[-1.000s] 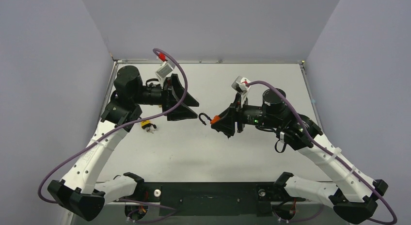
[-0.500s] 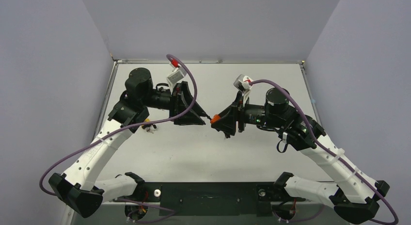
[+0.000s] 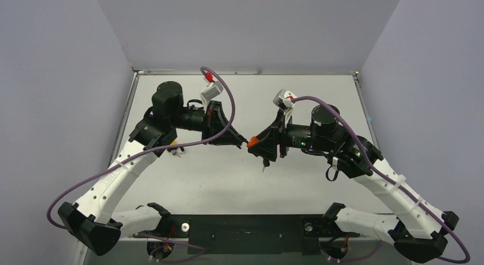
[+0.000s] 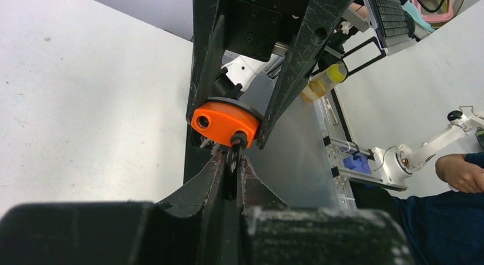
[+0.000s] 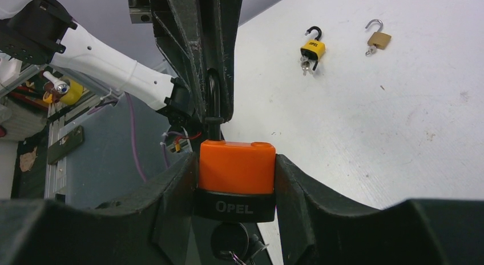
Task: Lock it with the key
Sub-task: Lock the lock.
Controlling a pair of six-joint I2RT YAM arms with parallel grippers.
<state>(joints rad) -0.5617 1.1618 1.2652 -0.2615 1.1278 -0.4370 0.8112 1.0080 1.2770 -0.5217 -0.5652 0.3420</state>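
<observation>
An orange padlock (image 5: 237, 168) with a black band marked OPEL sits between my right gripper's (image 5: 237, 162) fingers, which are shut on its sides. The key (image 5: 229, 239), black-headed, sticks out of the lock's underside and hangs toward the table (image 3: 263, 162). The dark shackle (image 4: 235, 156) points at the left arm. My left gripper (image 4: 231, 159) is shut on that shackle, its fingertips right against the orange body (image 4: 224, 121). From above, both grippers meet over the table's middle, left gripper (image 3: 242, 142) touching the padlock (image 3: 253, 142) held by the right gripper (image 3: 259, 146).
A small yellow padlock (image 5: 312, 48) with keys and a brass padlock (image 5: 378, 39), both with open shackles, lie on the white table (image 3: 228, 179). The yellow one (image 3: 173, 148) is by the left arm's wrist. Grey walls enclose the table.
The left arm has swung right to the padlock and its jaws have closed on the shackle. The right arm has held the padlock nearly still.
</observation>
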